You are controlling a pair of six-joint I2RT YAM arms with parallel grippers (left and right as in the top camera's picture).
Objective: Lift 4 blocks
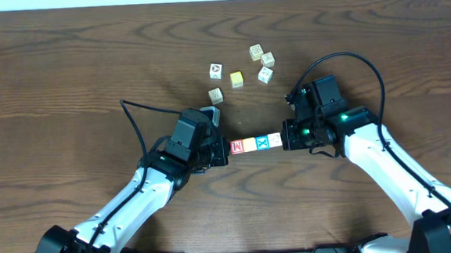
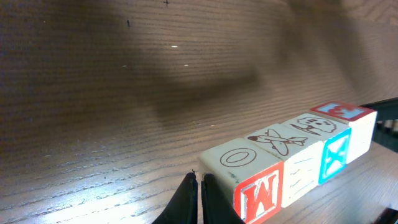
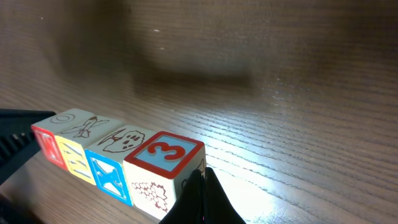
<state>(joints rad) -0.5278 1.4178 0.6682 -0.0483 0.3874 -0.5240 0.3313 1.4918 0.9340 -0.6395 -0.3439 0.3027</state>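
While closed, squeezing the four blocks (image 1: 255, 143) in one row. Against red M block (image 1: 238, 146), left end effector (image 1: 226, 149); at opposite end, right end effector (image 1: 284, 137).

The left end block (image 2: 245, 177) shows a white M on its red face and an O on its far side. The third block (image 2: 324, 146) bears an X on blue. The right end block (image 3: 163, 169) carries a red 3 on its far side.

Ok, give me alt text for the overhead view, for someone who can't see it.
A row of four blocks is squeezed end to end between the shut left gripper and shut right gripper over a wooden table. Several loose cubes lie beyond.
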